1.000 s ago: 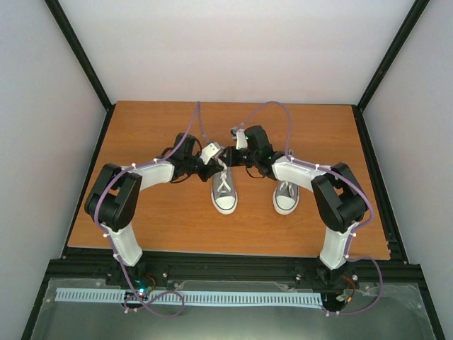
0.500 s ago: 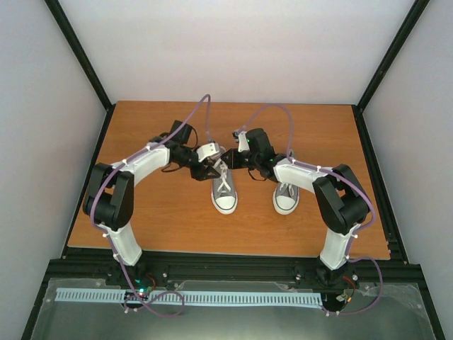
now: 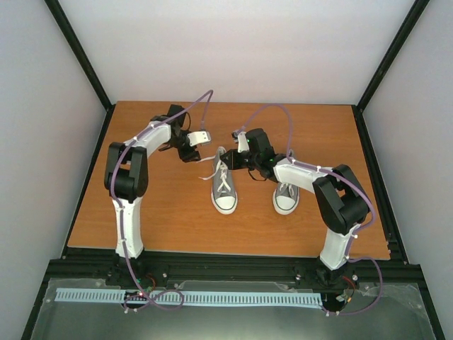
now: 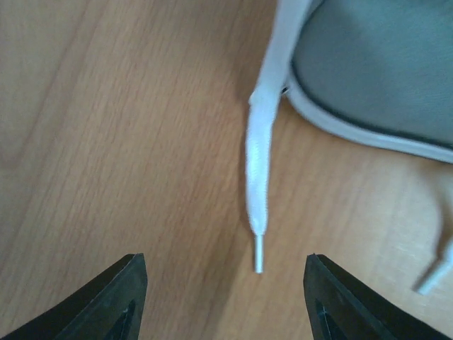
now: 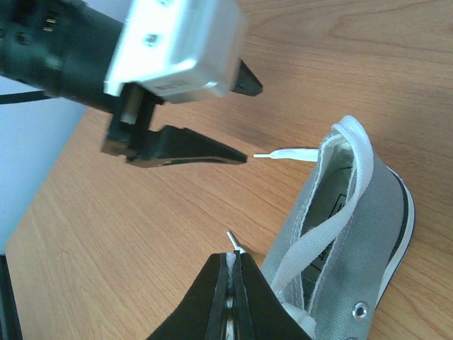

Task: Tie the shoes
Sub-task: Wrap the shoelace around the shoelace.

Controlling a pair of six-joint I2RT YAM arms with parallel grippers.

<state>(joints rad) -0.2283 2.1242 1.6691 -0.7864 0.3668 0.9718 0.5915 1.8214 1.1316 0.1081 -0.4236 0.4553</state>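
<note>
Two small grey canvas sneakers [image 3: 224,185] with white toe caps sit side by side mid-way on the brown wooden surface [image 3: 163,212], toes toward the arm bases. Left hand [image 4: 225,283]: fingers apart, above a loose white lace end [image 4: 256,177] lying flat beside the left sneaker's heel. Right hand [image 5: 232,263]: fingers together at that sneaker's collar.

top: high above near edge, whole table [image 3: 141,227] | left wrist: close over lace [image 4: 256,170] | right wrist: close, same lace [image 5: 287,153]
</note>
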